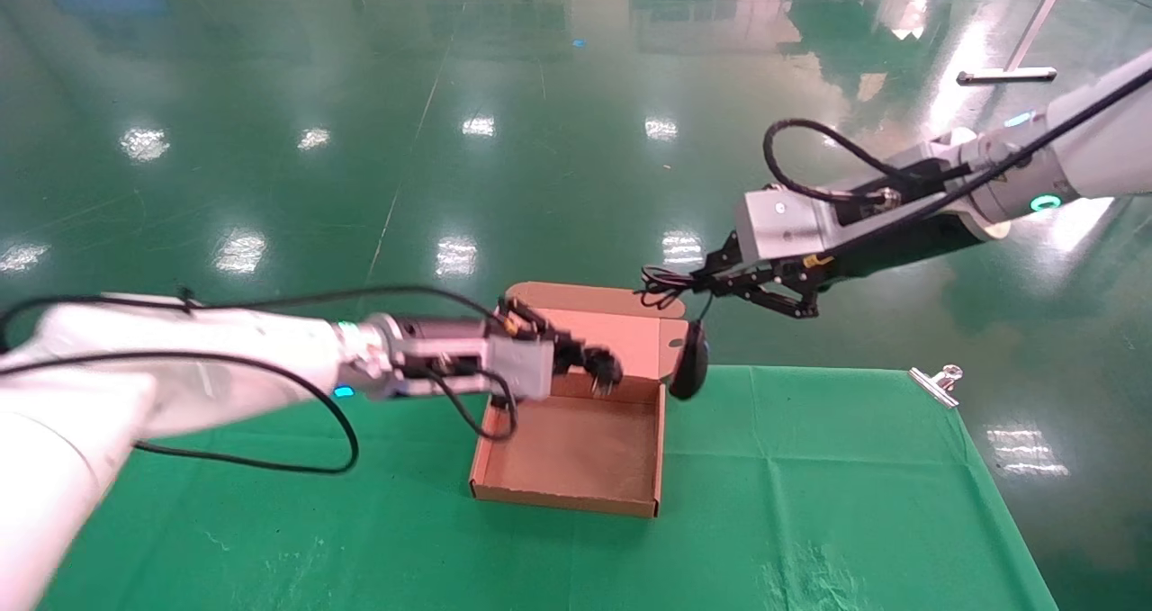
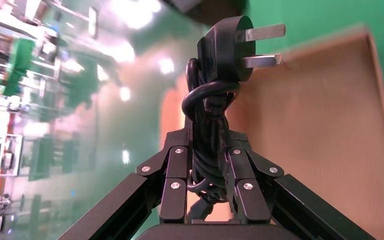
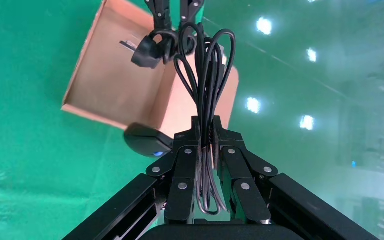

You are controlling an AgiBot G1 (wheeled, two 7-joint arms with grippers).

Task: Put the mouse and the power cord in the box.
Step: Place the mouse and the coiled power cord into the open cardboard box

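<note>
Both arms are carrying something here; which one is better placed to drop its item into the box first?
Left. The left gripper holds the power cord directly over the open box, while the right gripper dangles the mouse by its cable, just outside the box's right wall.

— Boxes? 
— One box (image 1: 576,453), lid up. 
— Mice? 
— One mouse (image 1: 691,363), with one bundle of thin cable (image 3: 207,70). 
— Power cords? 
— One power cord (image 2: 207,125), ending in one plug (image 2: 227,47); two flat prongs counted there, any third not seen. 
— Grippers? 
— Two: one left gripper (image 1: 589,359), one right gripper (image 1: 720,285). 
— Cloths? 
— One green cloth (image 1: 810,503). 
— Clips? 
— One metal clip (image 1: 936,382) by the cloth's far right corner.
</note>
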